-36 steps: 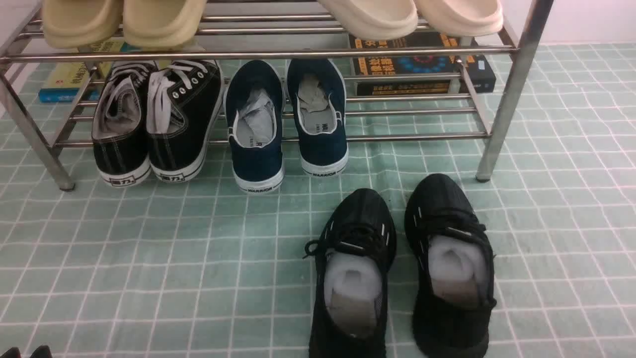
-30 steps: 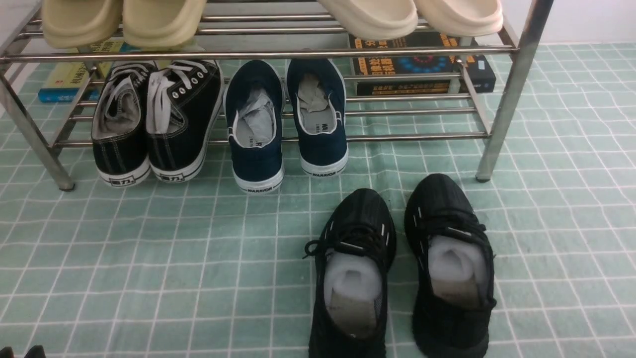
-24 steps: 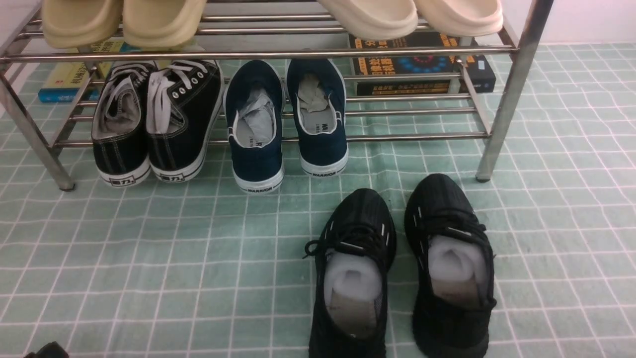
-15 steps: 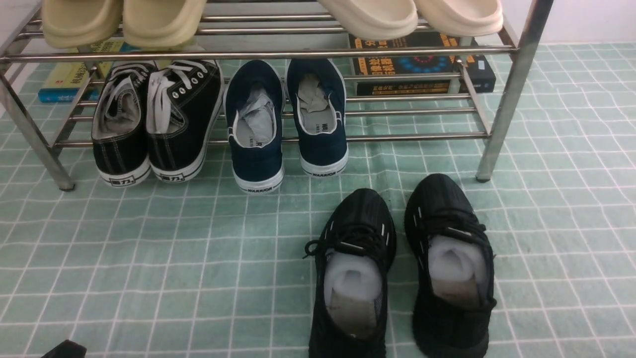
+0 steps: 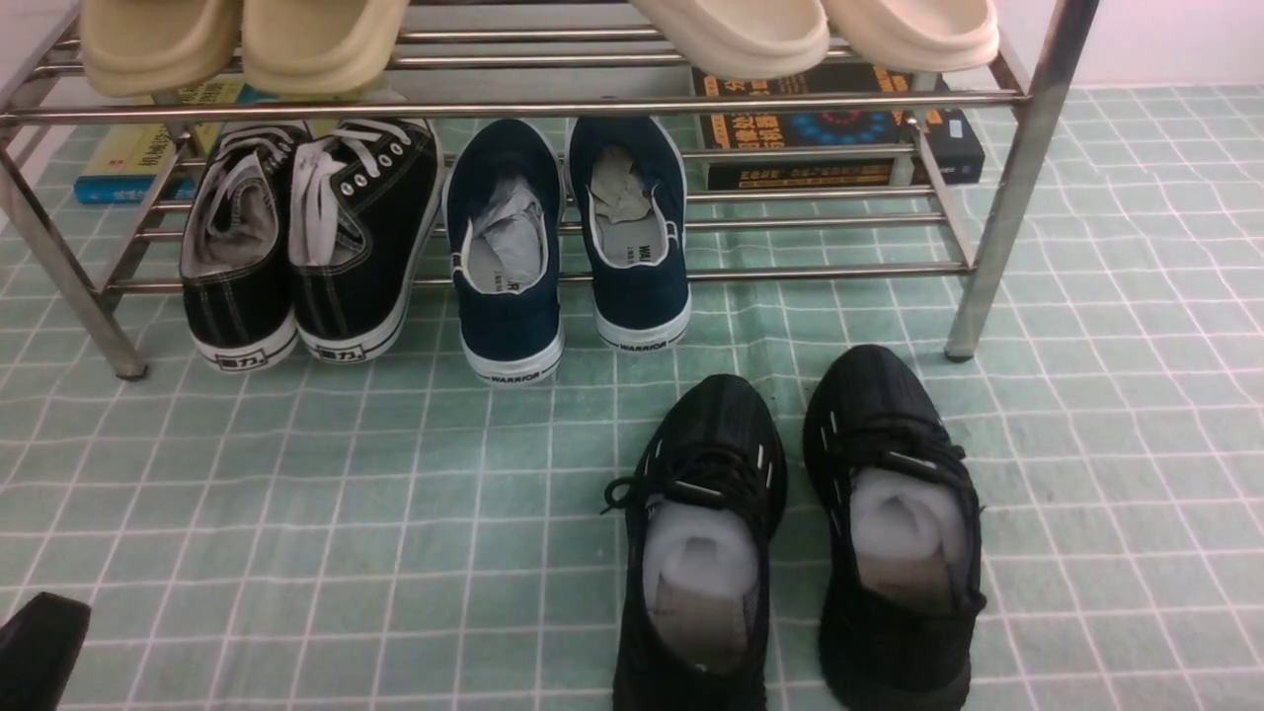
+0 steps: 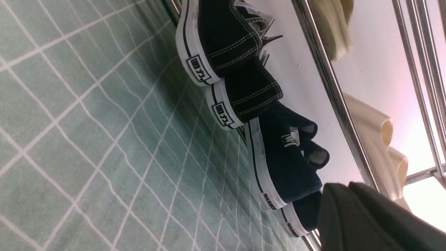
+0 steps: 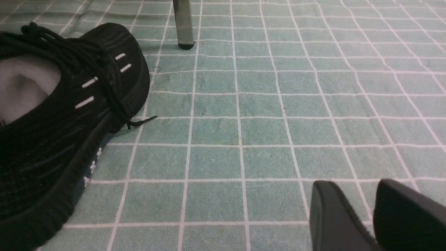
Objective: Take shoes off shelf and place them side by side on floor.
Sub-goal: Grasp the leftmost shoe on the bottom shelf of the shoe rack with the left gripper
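floor (image 5: pixel 415 533): pale green, white grid, the place the pair has to go.
shelf (image 5: pixel 533 107): two tiers of steel tubes; its front top rail crosses above the toes, so a lift should probably come forward first.
knit trainers (image 5: pixel 716 410): black, on the floor before the shelf's right front corner, well apart from the wanted pair.
black canvas sneakers (image 5: pixel 341 301): on the lower tier near its left end, heels past the front edge; long axes run front to back, toes inward and a little rightward. the two lie side by side, very close.
navy slip-ons (image 5: pixel 509 326): same tier, just right of the sneakers; a wide grip might brush them.
left gripper (image 6: pixel 345 188): the nearer one, fingers pressed together, nothing pinched; the heels lie ahead of it and somewhat right. it would need spreading first.
right gripper (image 7: pixel 359 184): fingers slightly parted, to the right of the trainers.
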Available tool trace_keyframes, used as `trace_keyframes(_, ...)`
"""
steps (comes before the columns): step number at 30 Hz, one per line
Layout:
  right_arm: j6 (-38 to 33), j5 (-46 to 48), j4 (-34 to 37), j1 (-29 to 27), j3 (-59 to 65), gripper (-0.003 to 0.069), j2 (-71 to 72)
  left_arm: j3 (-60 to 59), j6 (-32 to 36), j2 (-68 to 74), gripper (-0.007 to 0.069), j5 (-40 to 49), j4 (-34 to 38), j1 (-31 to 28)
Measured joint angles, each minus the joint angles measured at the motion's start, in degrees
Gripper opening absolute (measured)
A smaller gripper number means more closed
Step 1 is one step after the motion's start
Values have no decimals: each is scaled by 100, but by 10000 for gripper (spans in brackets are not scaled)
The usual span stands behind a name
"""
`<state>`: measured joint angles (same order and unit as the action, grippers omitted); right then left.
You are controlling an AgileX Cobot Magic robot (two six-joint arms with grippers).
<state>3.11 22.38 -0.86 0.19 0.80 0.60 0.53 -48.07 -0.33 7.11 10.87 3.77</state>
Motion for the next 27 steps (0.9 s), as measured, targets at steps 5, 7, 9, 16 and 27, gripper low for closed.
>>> trace_keyframes(5, 0, 0, 0, 0, 0, 219, 0, 910, 360, 770, 1, 1043, -162, 0)
trace_keyframes(7, 0, 0, 0, 0, 0, 222, 0, 1368, 479, 1297, 1, 1456, -347, 0)
trace_keyframes(9, 0, 0, 0, 0, 0, 225, 0, 1791, 545, 1817, 3, 1713, -604, 0)
trace_keyframes(16, 0, 0, 0, 0, 0, 234, 0, 3112, 570, 3827, 118, 1883, -1926, 0)
trace_keyframes(27, 0, 0, 0, 0, 0, 237, 0, 5629, 570, 7516, 501, 2109, -3107, 0)
